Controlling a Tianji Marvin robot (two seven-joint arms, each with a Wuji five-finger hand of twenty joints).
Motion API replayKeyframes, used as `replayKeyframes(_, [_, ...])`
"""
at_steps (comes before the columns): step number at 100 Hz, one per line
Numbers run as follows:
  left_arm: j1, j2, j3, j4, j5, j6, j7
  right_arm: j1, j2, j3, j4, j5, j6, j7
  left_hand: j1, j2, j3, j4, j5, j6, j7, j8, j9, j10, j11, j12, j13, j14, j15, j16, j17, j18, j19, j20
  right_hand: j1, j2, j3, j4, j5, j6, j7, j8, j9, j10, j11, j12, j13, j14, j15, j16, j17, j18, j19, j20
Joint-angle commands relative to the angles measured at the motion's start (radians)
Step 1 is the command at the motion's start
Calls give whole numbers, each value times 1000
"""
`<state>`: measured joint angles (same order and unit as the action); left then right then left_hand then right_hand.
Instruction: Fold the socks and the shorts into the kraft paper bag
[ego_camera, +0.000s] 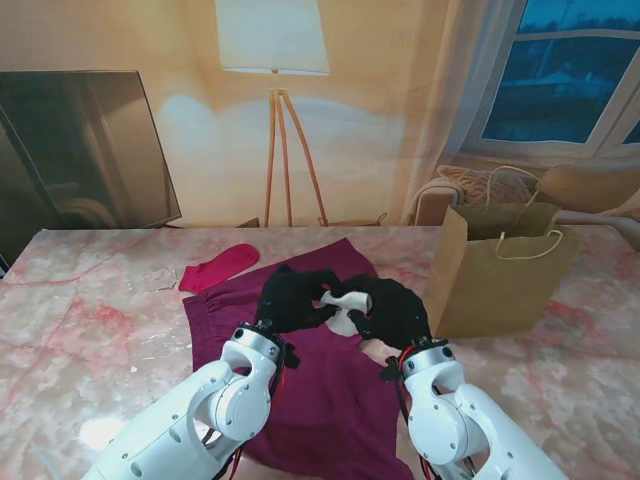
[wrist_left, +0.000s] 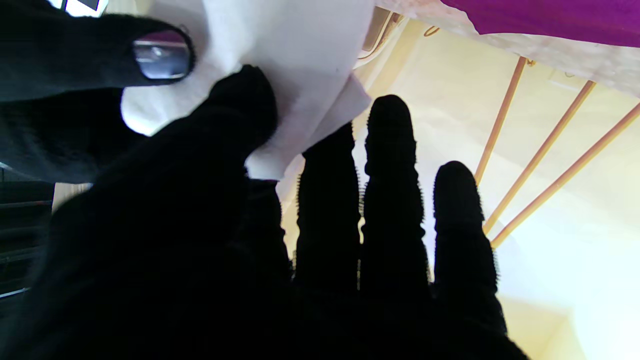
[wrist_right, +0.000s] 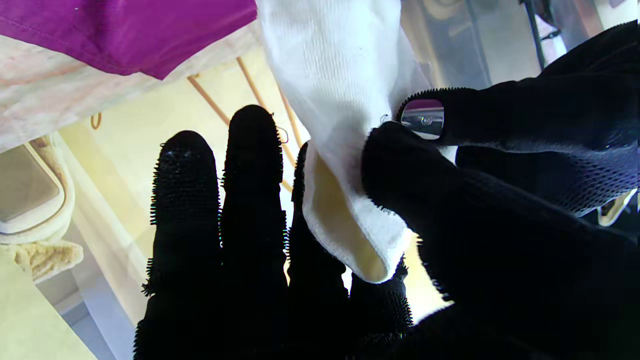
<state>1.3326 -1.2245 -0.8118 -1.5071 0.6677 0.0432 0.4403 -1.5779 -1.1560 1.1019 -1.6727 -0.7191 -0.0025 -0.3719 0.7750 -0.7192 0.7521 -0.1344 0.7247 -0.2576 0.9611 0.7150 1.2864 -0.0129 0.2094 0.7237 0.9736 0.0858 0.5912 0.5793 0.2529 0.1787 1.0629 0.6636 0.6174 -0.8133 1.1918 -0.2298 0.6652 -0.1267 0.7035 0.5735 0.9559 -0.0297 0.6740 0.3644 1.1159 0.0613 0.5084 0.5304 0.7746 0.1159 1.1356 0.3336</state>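
We're mid sock-fold: our left hand (ego_camera: 290, 297) and right hand (ego_camera: 392, 308) both pinch the white sock (ego_camera: 345, 308), held up over the purple shorts (ego_camera: 330, 400), just left of the kraft paper bag (ego_camera: 495, 270). Pink sock (ego_camera: 218, 268) lies flat well left of the bag, unfolded. Next we likely double the white sock, then carry it right into the bag's open mouth.

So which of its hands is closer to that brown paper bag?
The right hand. It holds the white sock over the purple shorts, just left of the kraft paper bag. The left hand grips the same sock from the far side, farther from the bag.
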Motion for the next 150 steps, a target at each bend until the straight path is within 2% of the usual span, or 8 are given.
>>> replayKeyframes(1, [6, 3, -3, -11, 1, -10, -5, 5, -12, -10, 1, -1, -3, -15, 12, 0, 37, -30, 0, -21, 2, 8, 36, -34, -23, 12, 20, -15, 11, 10, -10, 0, 2, -10, 53, -32, 27, -56, 68, -129, 127, -34, 82, -21, -1, 27, 77, 5, 57, 40, 56, 3, 79, 7])
replayKeyframes(15, [13, 3, -7, -10, -3, -25, -1, 21, -23, -21, 22, 8, -5, -62, 10, 10, 15, -36, -5, 2, -4, -4, 27, -23, -13, -2, 2, -6, -3, 9, -20, 5, -9, -7, 68, -49, 35, -56, 187, -212, 308, -116, 243, -17, 50, 3, 190, 20, 187, 71, 180, 29, 192, 11])
replayKeyframes(38, [32, 6, -27, -11, -2, -26, 7, 30, -31, -19, 27, -11, 24, -116, -77, 36, 3, -41, -36, 137, -155, -123, -163, 29, 121, -178, -98, 16, -78, 2, -58, -3, -63, 0, 59, -121, 41, -72, 288, -232, 336, -173, 346, 6, 16, -53, 199, 29, 353, 65, 285, 39, 267, -31])
replayKeyframes(46, [46, 11, -44, -21, -5, -22, -6, 26, -28, -8, 16, -24, 28, -114, -195, 96, 56, 24, -40, 228, -322, -189, -256, 55, 116, -285, -177, 22, -137, -20, -97, 8, -126, -18, 60, -129, 41, -74, 304, -240, 338, -185, 353, 2, 6, -47, 197, 28, 368, 59, 286, 39, 275, -37])
replayKeyframes(62, [89, 29, -96, -54, 1, -7, -54, 20, -23, 18, -12, -46, 35, -111, -226, 138, -42, 42, -135, 310, -632, -384, -494, 79, 16, -358, -345, 20, -284, -114, -172, 31, -257, -52, 63, -139, 39, -76, 328, -263, 342, -204, 361, -9, -17, -24, 195, 28, 361, 36, 282, 41, 268, -56])
replayKeyframes(89, [171, 60, -199, -106, 36, 15, -124, 31, -7, 108, -104, -86, 43, -39, -225, 175, -89, 54, -126, 294, -664, -401, -585, 83, -18, -393, -417, 7, -344, -162, -204, 24, -362, -89, 65, -132, 32, -75, 331, -273, 341, -213, 363, -18, -34, -10, 193, 29, 348, 25, 277, 40, 258, -68])
replayKeyframes(106, [222, 71, -265, -130, 47, 13, -146, 47, -2, 174, -158, -88, 49, -5, -220, 200, -121, 65, -116, 286, -665, -394, -623, 92, -41, -417, -440, 7, -361, -175, -214, -7, -443, -143, 61, -133, 15, -75, 353, -267, 345, -300, 375, -21, -61, -18, 194, 27, 328, 10, 275, 38, 250, -80])
replayKeyframes(150, [286, 78, -352, -138, 55, 6, -152, 144, 13, 319, -138, -129, 101, 64, -220, 215, -133, 70, -110, 285, -669, -392, -626, 91, -43, -425, -451, 1, -370, -184, -219, 3, -458, -169, 59, -119, 17, -72, 357, -306, 358, -296, 368, -41, -65, -14, 191, 22, 276, -7, 239, 47, 224, -86])
